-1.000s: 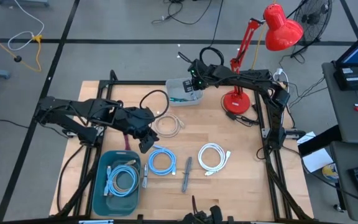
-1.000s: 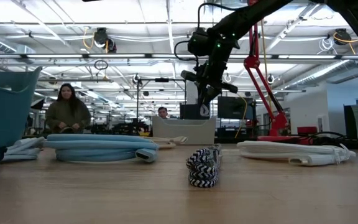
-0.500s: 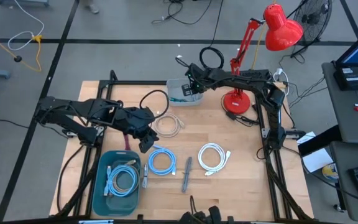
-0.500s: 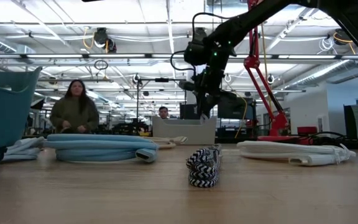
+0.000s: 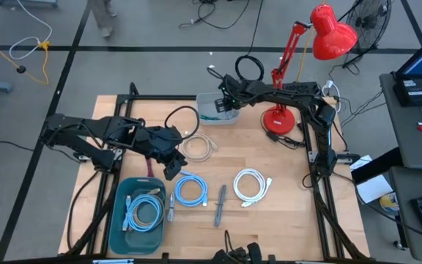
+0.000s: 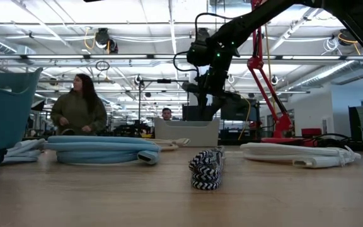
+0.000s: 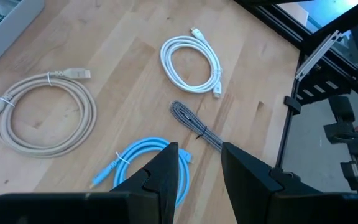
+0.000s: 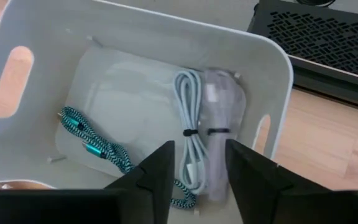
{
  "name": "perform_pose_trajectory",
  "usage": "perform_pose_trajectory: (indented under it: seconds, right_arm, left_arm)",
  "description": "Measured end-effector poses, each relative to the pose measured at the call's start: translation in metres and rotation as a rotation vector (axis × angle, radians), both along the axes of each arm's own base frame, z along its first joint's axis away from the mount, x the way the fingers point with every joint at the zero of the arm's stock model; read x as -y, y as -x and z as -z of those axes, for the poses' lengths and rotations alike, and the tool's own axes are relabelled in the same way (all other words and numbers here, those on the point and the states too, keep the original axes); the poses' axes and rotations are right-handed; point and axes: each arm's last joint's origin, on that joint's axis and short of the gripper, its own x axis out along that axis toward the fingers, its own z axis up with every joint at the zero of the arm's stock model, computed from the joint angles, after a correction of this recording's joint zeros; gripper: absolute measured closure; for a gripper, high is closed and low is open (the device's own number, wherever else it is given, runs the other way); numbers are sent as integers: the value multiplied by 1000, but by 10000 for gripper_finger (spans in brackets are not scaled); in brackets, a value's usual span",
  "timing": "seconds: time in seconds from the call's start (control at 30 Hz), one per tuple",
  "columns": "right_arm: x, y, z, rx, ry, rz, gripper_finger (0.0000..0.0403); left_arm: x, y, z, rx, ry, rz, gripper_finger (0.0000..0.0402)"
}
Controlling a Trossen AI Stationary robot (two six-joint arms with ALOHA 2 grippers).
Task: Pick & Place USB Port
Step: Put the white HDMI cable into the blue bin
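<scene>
1. Cables still lie loose on the counter (image 5: 284, 191): a beige coil (image 5: 198, 147), a blue coil (image 5: 190, 190), a white coil (image 5: 250, 184), a grey bundle (image 5: 220, 204) and a short pale bundle by the teal bin.
2. We see our right claw (image 8: 196, 163) open and empty above the white bin (image 5: 216, 108), far from these cables.
3. Our left claw (image 7: 199, 163), open and empty too, hangs high up near the blue coil and is the nearer one.
4. From it the grey bundle runs diagonally away, and the white coil lies beyond that.

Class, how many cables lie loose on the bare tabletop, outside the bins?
5: beige coil, blue coil, white coil, grey striped bundle, short pale bundle by the teal bin. Arms may hide others.
</scene>
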Motion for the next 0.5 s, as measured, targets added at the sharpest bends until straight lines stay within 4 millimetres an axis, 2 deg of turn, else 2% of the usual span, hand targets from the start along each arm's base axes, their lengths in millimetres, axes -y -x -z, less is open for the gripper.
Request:
perform_pose_trajectory:
  seconds: [0.33, 0.5]
  right_arm:
    - [1, -2, -1, 30, 7, -6, 243]
    - [-1, -10, -25, 209, 34, -94, 247]
  left_arm:
    - [0, 0, 0, 1, -10, 0, 277]
    - [-1, 0, 0, 3, -12, -3, 277]
